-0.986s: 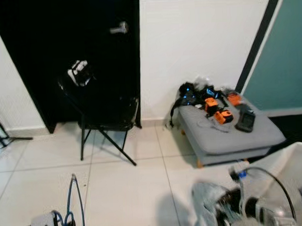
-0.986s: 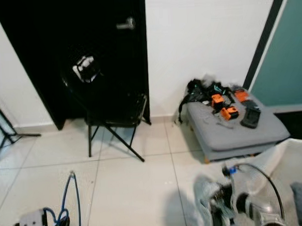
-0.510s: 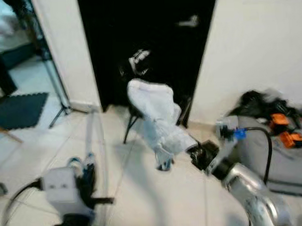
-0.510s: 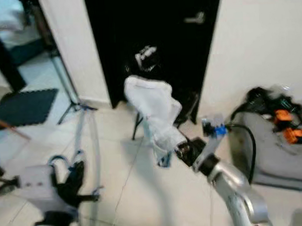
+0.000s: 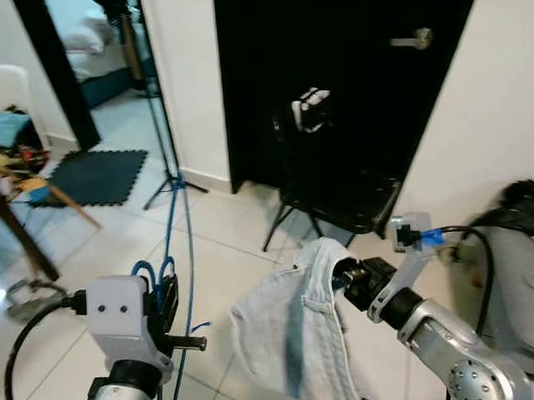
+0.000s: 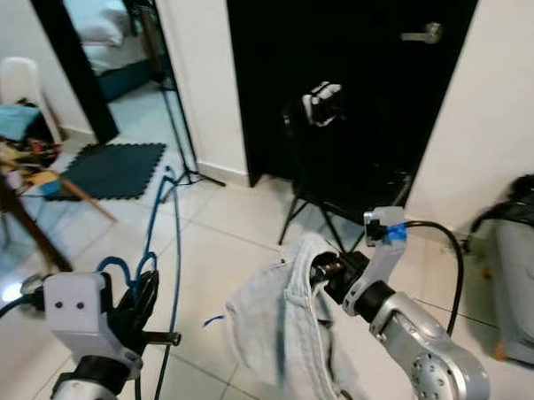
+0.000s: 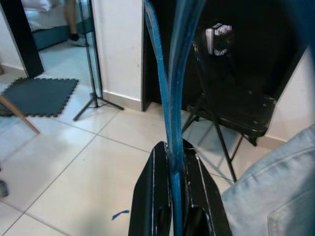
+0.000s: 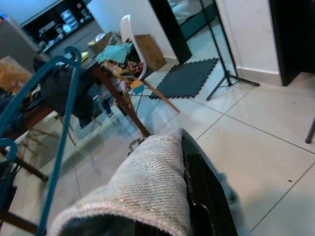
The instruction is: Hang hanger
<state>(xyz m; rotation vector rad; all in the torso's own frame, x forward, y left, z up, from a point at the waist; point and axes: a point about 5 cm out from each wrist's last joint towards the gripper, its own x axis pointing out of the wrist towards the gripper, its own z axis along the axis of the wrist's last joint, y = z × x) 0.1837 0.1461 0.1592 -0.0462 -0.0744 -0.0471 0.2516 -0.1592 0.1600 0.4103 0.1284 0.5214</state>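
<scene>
A blue hanger (image 5: 180,200) rises from my left gripper (image 5: 165,304), which is shut on its lower part at the lower left. The left wrist view has both black fingers (image 7: 155,196) pressed against the blue hanger (image 7: 173,93). My right gripper (image 5: 344,275) reaches in from the lower right and is shut on a pale grey-blue denim garment (image 5: 289,334). The cloth drapes down over its fingers. The two grippers are held apart, with the hanger left of the garment (image 8: 147,191). In the right wrist view the hanger hook (image 8: 60,118) shows beyond the cloth.
A black folding chair (image 5: 336,192) stands before a black door (image 5: 350,63), with a small white-and-black object (image 5: 309,110) on its back. A tripod stand (image 5: 162,125) and a dark foam mat (image 5: 93,177) are at left, beside a wooden table leg (image 5: 16,233). A grey ottoman (image 5: 519,286) is at right.
The camera has swung left, bringing the doorway, mat and tripod into view. The garment in my right gripper is now held higher. My left arm has come up with the hanger.
</scene>
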